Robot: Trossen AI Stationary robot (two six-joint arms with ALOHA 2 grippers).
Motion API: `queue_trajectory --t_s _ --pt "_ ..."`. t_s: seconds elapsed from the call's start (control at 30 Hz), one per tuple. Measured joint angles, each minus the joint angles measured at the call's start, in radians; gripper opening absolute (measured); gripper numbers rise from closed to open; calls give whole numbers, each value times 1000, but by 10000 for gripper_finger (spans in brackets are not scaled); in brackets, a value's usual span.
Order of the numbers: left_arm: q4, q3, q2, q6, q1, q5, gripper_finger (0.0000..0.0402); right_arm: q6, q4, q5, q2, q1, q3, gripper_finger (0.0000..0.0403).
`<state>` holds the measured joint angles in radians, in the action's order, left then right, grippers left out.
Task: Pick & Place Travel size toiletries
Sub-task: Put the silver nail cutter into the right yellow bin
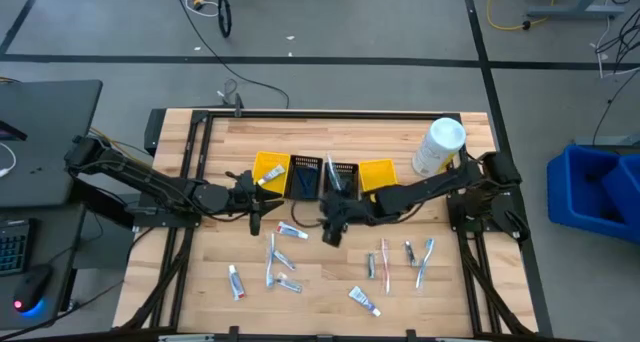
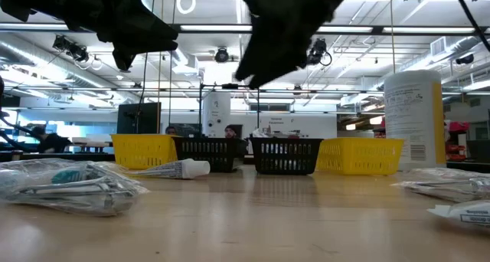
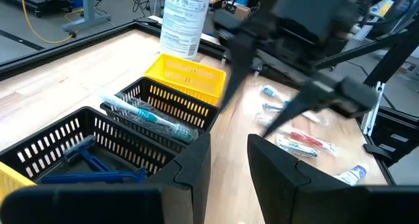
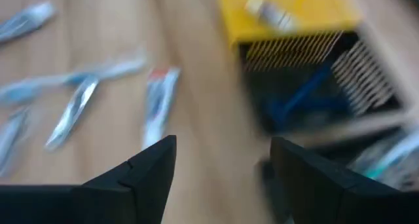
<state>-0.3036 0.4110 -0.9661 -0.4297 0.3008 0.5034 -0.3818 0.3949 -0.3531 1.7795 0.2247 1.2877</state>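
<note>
Four small baskets stand in a row at mid-table: yellow point(image 1: 272, 166), black point(image 1: 305, 175), black point(image 1: 342, 176), yellow point(image 1: 377, 171). A white tube point(image 4: 265, 11) lies in the left yellow one, a blue razor point(image 3: 98, 164) in the left black one, and a teal toothbrush point(image 3: 147, 116) in the other black one. More tubes point(image 1: 291, 231) and toothbrushes point(image 1: 409, 252) lie on the wood nearer the front. My left gripper point(image 3: 229, 155) hangs open just in front of the left baskets point(image 1: 255, 220). My right gripper point(image 4: 222, 149) is open above the table in front of the black baskets point(image 1: 332, 232). Both are empty.
A large white bottle point(image 1: 438, 147) stands upright at the back right, beside the right yellow basket. A black frame point(image 1: 330, 113) runs around the wooden top. Packaged items lie near the front edge on both sides point(image 2: 69, 185) point(image 2: 452, 187).
</note>
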Motion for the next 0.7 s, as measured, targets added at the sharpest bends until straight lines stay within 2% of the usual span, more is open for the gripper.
queue_trajectory --t_s 0.2,0.53,0.7 --pt "2 0 0 0 0 0 110 -241 251 127 -17 73 0 250" --pt "7 0 0 75 0 -54 110 -530 495 293 -17 162 0 226" --pt "7 0 0 75 0 -53 110 -723 694 384 -17 198 0 226"
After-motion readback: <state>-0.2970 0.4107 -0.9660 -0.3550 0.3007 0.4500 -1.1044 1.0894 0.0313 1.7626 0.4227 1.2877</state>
